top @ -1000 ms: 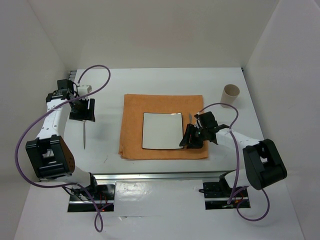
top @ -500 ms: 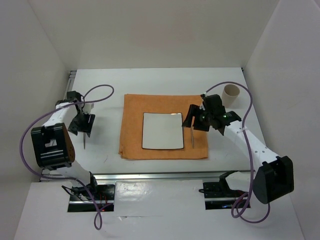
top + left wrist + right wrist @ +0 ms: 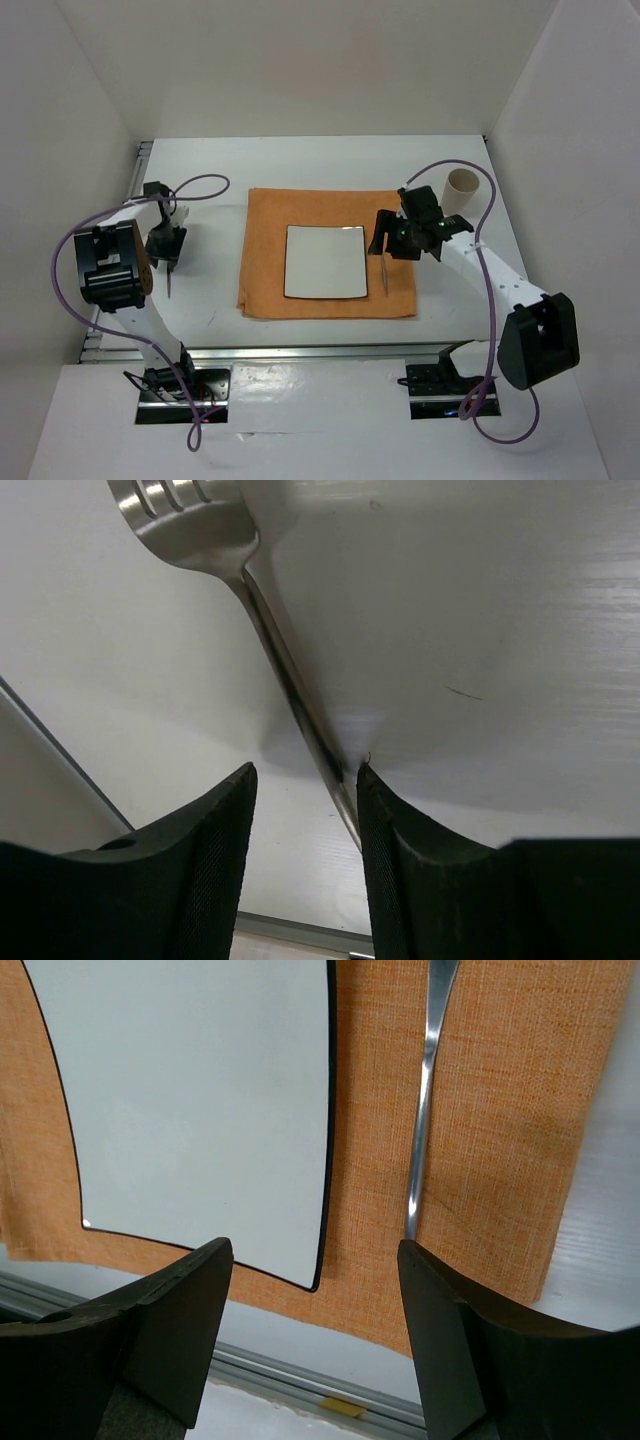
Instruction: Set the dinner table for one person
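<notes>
The white dinner table [image 3: 300,165] carries an orange cloth [image 3: 262,250] with a white square plate [image 3: 323,261] on it. A silver utensil [image 3: 385,275] lies on the cloth just right of the plate; the right wrist view shows its handle [image 3: 424,1090]. My right gripper [image 3: 386,243] hovers open and empty above its far end [image 3: 315,1260]. A silver fork [image 3: 169,282] lies on the table at the left. My left gripper [image 3: 164,256] is open and low around the fork's handle [image 3: 300,705], which touches the right finger [image 3: 400,880].
A beige paper cup [image 3: 462,187] stands on the table at the back right, behind my right arm. Aluminium rails run along the table's left edge [image 3: 140,160] and near edge [image 3: 320,351]. White walls close in on three sides.
My right gripper has let go of the utensil beside the plate and risen toward the far side. My left gripper has moved nearer and down over the fork's handle.
</notes>
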Controlling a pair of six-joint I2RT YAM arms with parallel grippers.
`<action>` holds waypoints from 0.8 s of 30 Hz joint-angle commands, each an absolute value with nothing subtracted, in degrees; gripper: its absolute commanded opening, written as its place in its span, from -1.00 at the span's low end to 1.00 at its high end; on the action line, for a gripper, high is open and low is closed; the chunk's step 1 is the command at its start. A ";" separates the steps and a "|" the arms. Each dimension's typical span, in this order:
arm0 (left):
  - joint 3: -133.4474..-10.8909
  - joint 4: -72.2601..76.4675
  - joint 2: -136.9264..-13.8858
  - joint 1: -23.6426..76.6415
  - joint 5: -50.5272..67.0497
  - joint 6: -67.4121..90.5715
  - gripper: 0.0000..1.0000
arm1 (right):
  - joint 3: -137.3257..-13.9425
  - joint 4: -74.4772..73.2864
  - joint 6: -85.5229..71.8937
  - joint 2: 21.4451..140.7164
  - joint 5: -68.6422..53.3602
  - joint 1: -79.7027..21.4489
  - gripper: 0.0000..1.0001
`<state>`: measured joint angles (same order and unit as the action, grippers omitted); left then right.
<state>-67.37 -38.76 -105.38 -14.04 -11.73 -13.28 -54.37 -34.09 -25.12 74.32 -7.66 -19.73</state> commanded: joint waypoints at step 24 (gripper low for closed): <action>-72.60 -40.86 -93.28 -19.95 11.24 -5.55 -1.00 | -62.31 -37.27 -25.58 71.54 -4.39 -20.13 0.50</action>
